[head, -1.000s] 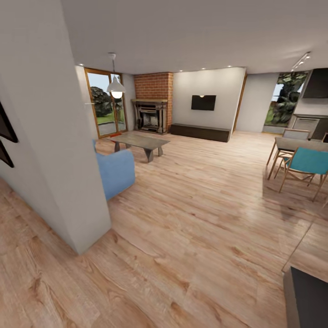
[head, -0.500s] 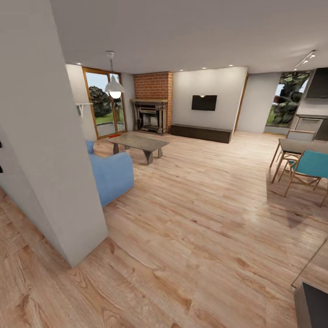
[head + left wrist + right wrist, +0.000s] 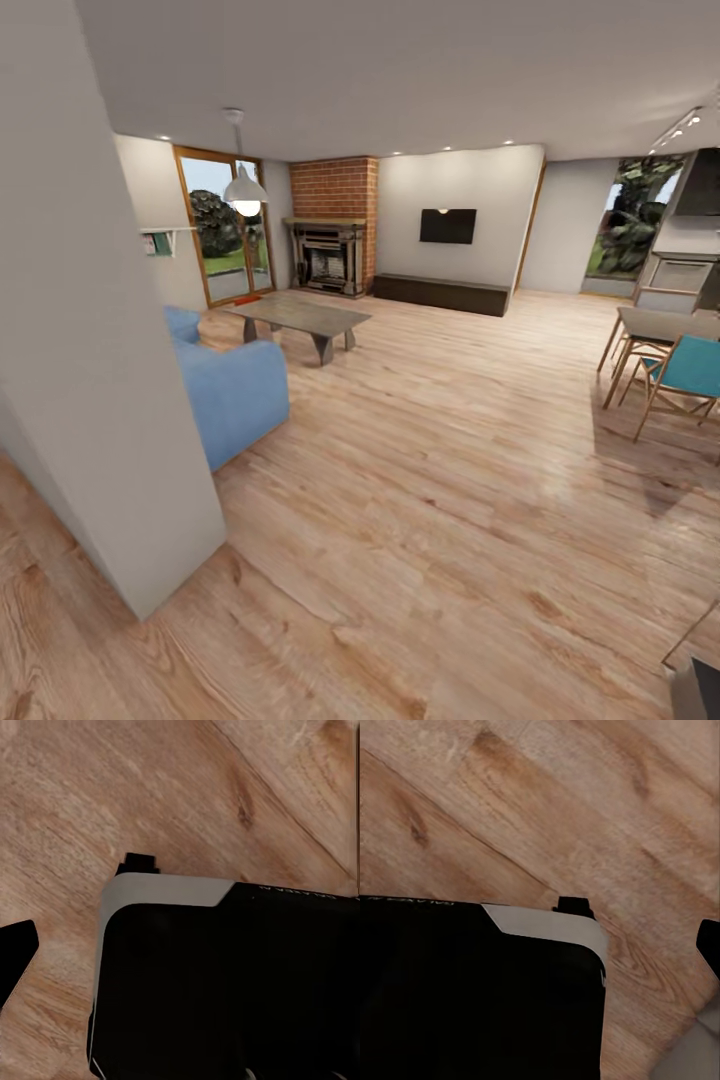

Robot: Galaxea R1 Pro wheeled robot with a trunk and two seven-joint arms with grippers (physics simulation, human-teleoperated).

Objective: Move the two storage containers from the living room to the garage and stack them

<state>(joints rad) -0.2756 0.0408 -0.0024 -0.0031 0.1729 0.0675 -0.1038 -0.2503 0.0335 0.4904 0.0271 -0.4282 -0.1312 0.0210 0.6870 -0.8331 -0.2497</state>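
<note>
**Head view opens on the living room; gripper spread unreadable**

The living room [image 3: 430,470] lies ahead of both grippers, its light wood planks running from underfoot to the far wall. At far left a pale wall corner [image 3: 100,380] stands closest. Just past it is a blue sofa [image 3: 235,390], with a small shelf [image 3: 160,238] higher on the side wall. Farther off are a glass door [image 3: 222,238], a white hanging lamp [image 3: 245,192] and a low coffee table [image 3: 300,316]. On the floor between table and door sits a small orange-red patch [image 3: 248,297]. It may be a container, but it is too small to tell.

Toward the middle, a fireplace [image 3: 328,256] is set in red brick. Beside it a TV [image 3: 447,226] hangs above a long dark cabinet [image 3: 440,292]. At right stand a dining table [image 3: 662,324] and a teal chair [image 3: 692,368].

In the left wrist view the gripper hangs over wood floor [image 3: 112,802], close beside the robot's black body [image 3: 225,990]. A dark tip [image 3: 15,958] at the frame's edge may be a finger. I cannot tell whether the jaws are wide or narrow.

The right wrist view is much the same. There is plank floor [image 3: 585,802], the black body [image 3: 472,997] alongside, and a dark tip [image 3: 710,945] at the edge. The spread cannot be told.
</note>
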